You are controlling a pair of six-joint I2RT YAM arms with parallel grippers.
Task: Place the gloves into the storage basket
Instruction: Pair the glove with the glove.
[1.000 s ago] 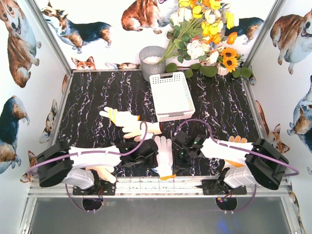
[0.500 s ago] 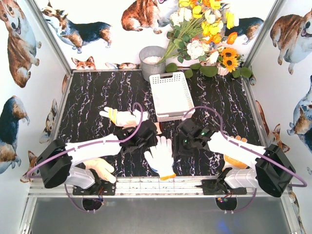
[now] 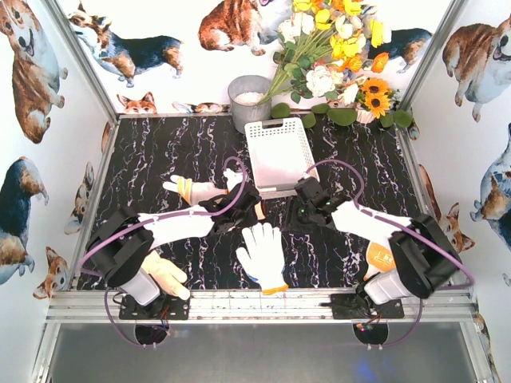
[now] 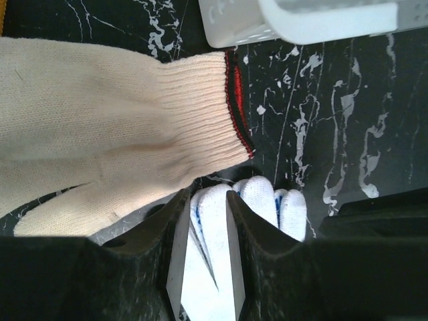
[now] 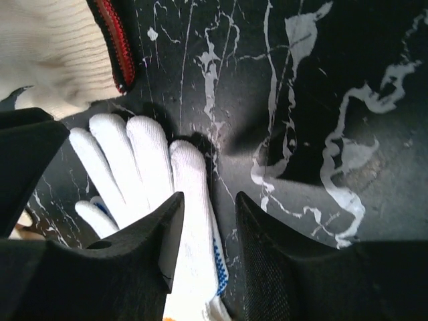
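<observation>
A white glove [image 3: 262, 254] with a blue dotted face lies flat near the front, its orange cuff toward me. My left gripper [image 3: 249, 214] [image 4: 207, 194] is slightly open above its fingers [image 4: 267, 200]. My right gripper [image 3: 297, 214] [image 5: 208, 198] stands open over the outer finger of the same glove [image 5: 134, 160]. A cream glove [image 4: 100, 127] with a red-edged cuff lies beside them, mostly under my left arm. The empty white storage basket [image 3: 254, 159] stands just beyond. Other gloves lie at the left [image 3: 196, 190], front left [image 3: 164, 274] and front right [image 3: 379, 257].
A grey round bucket [image 3: 247, 100] and a bunch of flowers [image 3: 335, 56] stand at the back, behind the basket. Printed walls close in the black marbled table [image 3: 160, 152] on three sides. A metal rail runs along the near edge.
Both grippers have left the white glove's sides and moved away from me to its fingertips. The glove, bunched between them before, now lies spread flat.
</observation>
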